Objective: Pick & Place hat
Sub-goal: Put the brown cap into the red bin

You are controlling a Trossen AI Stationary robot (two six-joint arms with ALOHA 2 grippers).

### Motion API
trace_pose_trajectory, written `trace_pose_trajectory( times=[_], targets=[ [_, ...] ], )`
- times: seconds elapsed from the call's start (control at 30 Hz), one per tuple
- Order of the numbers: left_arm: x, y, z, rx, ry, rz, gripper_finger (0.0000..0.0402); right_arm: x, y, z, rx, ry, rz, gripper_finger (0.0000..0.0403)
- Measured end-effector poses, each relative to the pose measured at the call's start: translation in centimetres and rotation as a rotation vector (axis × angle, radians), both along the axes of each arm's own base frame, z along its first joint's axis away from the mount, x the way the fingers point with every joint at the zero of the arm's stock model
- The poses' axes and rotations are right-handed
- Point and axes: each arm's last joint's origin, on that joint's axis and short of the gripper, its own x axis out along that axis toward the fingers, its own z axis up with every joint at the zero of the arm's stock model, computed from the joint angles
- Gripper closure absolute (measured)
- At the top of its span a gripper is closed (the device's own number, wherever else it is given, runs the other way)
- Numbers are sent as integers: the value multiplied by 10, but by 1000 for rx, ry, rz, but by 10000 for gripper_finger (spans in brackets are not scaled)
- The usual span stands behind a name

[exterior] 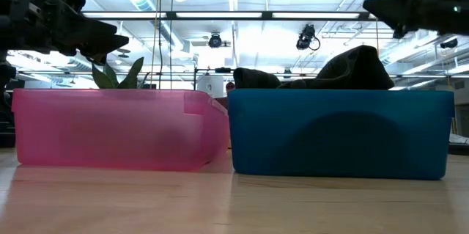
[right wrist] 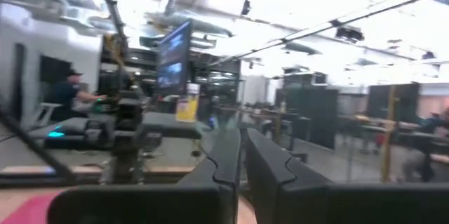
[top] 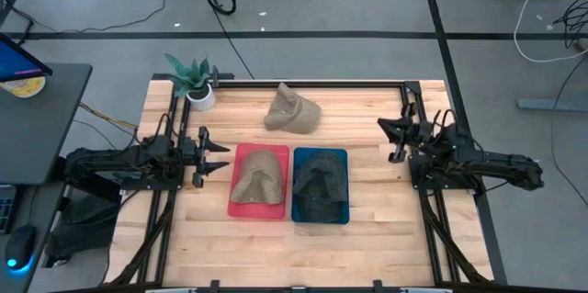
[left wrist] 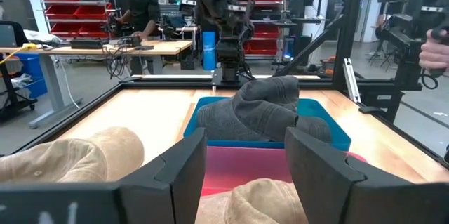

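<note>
high view: a tan hat [top: 292,110] lies loose on the wooden worktop [top: 367,238], near the far edge and behind the two bins. just in front of it, a second tan hat [top: 257,179] fills the pink bin [top: 232,197], and a dark grey hat [top: 319,185] fills the blue bin [top: 296,210] touching the pink one's right side. the left claw [top: 219,156] hovers just beside the pink bin's left edge, fingers about half open and holding nothing; the left wrist view looks between them at the bins. the right claw [top: 392,140] hangs well apart from the blue bin on its right, fingers pressed nearly together and empty, the right wrist view showing only a thin gap. a potted plant [top: 195,81] stands at the worktop's far-left corner. beyond the worktop, a person [left wrist: 142,15] stands at a bench among red shelves.
</note>
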Motion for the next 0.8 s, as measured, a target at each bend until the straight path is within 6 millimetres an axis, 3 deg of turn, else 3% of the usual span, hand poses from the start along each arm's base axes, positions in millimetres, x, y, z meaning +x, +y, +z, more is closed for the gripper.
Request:
trace_pose_trajectory(
  times=[0.3, 0.5, 0.8],
  targets=[
    [0, 0, 1, 0, -6, 1, 204, 17, -5, 67, -55, 104, -70, 376],
    [0, 0, 1, 0, -7, 4, 204, 52, -20, 107, -57, 281, -134, 376],
    [0, 0, 1, 0, -10, 4, 204, 104, -60, 137, -36, 509, -177, 376]
  ],
)
